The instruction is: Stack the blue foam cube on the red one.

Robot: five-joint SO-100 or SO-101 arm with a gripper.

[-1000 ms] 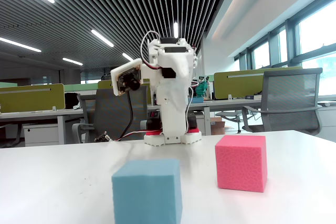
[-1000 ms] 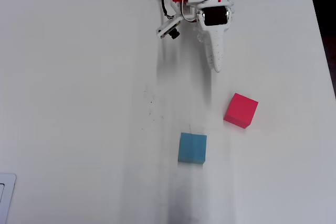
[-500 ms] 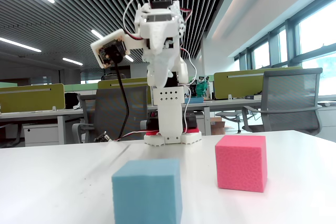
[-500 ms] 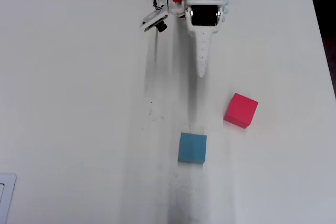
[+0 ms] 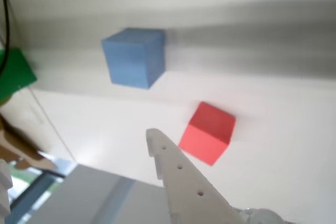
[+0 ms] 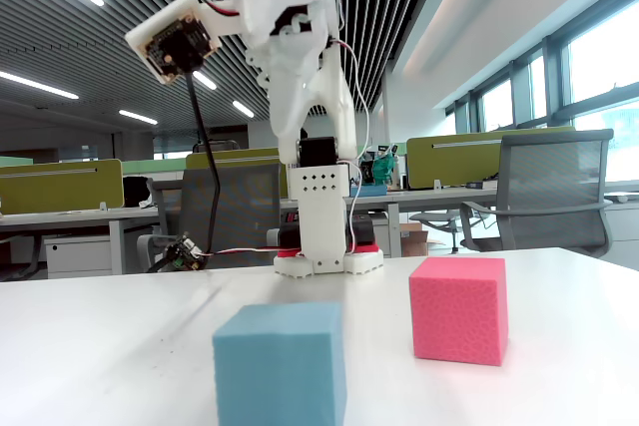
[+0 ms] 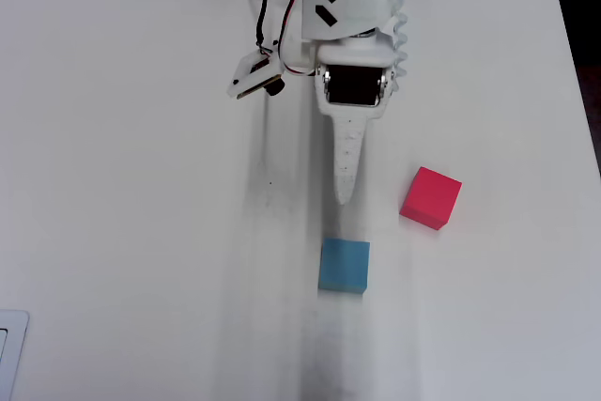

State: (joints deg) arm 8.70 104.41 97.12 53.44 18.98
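The blue foam cube [image 7: 344, 265] sits on the white table, just beyond my gripper's tip in the overhead view. It is nearest the camera in the fixed view [image 6: 281, 364] and upper left in the wrist view [image 5: 134, 57]. The red foam cube [image 7: 431, 198] rests to the right of the gripper tip, also seen in the fixed view [image 6: 458, 308] and the wrist view [image 5: 208, 133]. My gripper [image 7: 345, 196] is raised above the table, apart from both cubes, its jaws part open and empty. One white finger [image 5: 178, 174] shows in the wrist view.
The arm's base [image 6: 327, 226] stands at the table's far side. A camera board [image 7: 255, 72] hangs off the arm's side. A green object [image 5: 13, 72] is at the wrist view's left edge. A white thing [image 7: 9, 354] lies at the table's lower left corner.
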